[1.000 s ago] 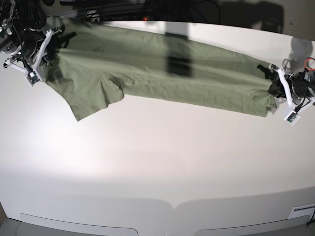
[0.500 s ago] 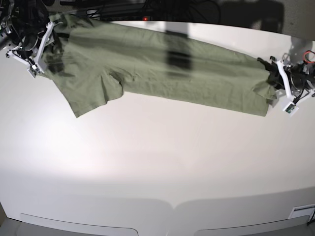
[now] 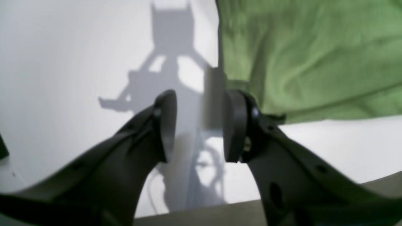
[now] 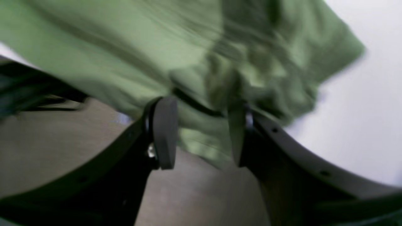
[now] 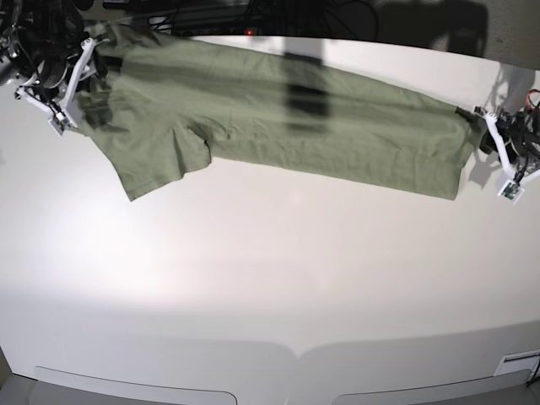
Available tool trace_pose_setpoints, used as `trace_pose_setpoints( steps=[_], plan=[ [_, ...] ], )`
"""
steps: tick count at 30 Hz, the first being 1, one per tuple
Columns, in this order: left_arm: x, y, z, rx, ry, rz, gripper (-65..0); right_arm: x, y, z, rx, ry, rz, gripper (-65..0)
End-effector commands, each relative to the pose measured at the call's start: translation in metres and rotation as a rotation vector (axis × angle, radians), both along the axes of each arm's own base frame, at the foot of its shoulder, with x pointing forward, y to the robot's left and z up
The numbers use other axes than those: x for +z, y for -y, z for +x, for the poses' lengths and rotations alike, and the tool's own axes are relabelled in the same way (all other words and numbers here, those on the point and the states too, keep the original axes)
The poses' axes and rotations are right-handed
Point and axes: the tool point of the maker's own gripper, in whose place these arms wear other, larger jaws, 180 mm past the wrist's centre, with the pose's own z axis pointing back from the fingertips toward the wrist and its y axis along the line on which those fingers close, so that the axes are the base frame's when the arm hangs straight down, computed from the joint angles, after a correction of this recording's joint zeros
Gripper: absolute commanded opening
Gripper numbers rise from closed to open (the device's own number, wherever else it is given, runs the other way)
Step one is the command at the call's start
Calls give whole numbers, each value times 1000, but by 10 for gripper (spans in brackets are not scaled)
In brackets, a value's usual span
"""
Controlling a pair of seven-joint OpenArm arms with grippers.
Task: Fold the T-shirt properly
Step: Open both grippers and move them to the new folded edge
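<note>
The sage-green T-shirt point(image 5: 278, 118) lies stretched flat along the back of the white table point(image 5: 270, 278), one sleeve pointing toward the front left. My left gripper point(image 5: 484, 135) is open and empty just off the shirt's right hem. In the left wrist view the gripper point(image 3: 199, 125) stands over bare table, with the hem point(image 3: 307, 56) up and to its right. My right gripper point(image 5: 88, 78) is at the shirt's top-left shoulder end. In the blurred right wrist view its jaws point(image 4: 201, 135) stand wide apart with green cloth point(image 4: 125, 47) lying between and behind them.
Dark cables and equipment point(image 5: 211, 13) line the table's far edge, right behind the shirt. The shirt's left end reaches that edge. Two pale panels point(image 5: 135, 390) sit at the table's front edge.
My left gripper has let go of the shirt's right hem and drawn back to the right. The right gripper has shifted slightly back, and the shirt has settled flat, a little farther left.
</note>
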Motion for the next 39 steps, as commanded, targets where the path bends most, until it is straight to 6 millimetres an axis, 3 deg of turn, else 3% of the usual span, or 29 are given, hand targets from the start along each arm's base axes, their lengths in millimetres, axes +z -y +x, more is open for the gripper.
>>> trace_pose_setpoints(
  steps=[1,7,11,16,20,23,27,32,35,39],
  plan=[
    [16,-3,14,-9,61,9,-413,11,-7,8,34,45,22,-379],
    [47,30,30,-86,187,-60,-413,53,-54,44,95,295,217,-379],
    [64,66,33,-116,243,-210,-413,61,-55,68,54,401,229,-379],
    [45,89,31,-54,236,-323,-413,29,-45,79,-101,385,277,-379],
    [24,105,17,-29,168,-377,-413,-5,-35,64,-168,287,223,-379],
    [15,118,8,-34,153,-423,-414,-12,-27,59,-174,263,173,-379],
    [-15,120,-1,28,108,-425,-414,-24,-19,54,-196,234,149,-379],
    [-54,121,-20,77,6,-445,-414,-63,-3,45,-288,134,172,-379],
    [-66,119,-27,103,-30,-446,-414,-83,9,58,-350,110,191,-379],
    [-75,111,-28,119,-35,-423,-414,-92,17,94,-394,136,241,-379]
  ],
)
